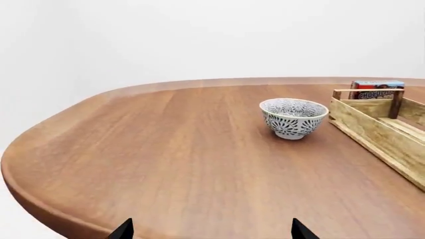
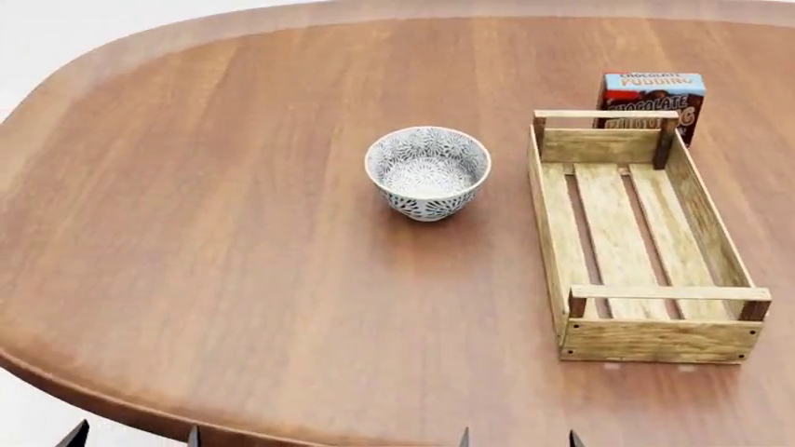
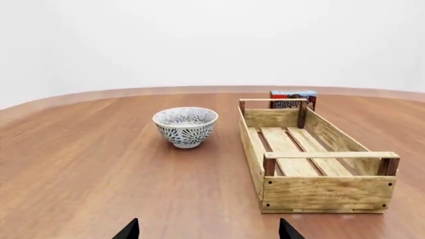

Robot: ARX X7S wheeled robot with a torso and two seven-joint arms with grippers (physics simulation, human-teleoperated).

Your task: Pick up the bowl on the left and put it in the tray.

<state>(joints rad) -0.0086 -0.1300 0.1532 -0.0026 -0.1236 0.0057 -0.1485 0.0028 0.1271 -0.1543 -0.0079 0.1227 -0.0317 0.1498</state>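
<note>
Big rounded wooden table (image 2: 223,279) fills the view, its near edge curving away on the left. The tray (image 2: 640,233) sits on the right w/ its long axis running away from the robot, slats bare, nothing in it; a chocolate pudding box (image 2: 653,98) stands just beyond its far end. The bowl (image 2: 427,172) stands upright on the table, left of the tray, near it but not touching, level w/ the tray's far half. Both grippers hang back at the near edge, well short of the bowl: left gripper (image 1: 211,230) shows only two dark fingertips spread wide apart, so released & holding nothing; right gripper (image 3: 208,229) looks the same. Bowl lies fwd and a bit right of the left gripper, fwd and left of the right one; in head view the right tips seem roughly in line w/ it, but w/ only tips showing, which arm is nearer is prob. not safe to call. Open table all round the bowl's left and near sides gives easy approach; only the tray's long wall crowds its right side.
</note>
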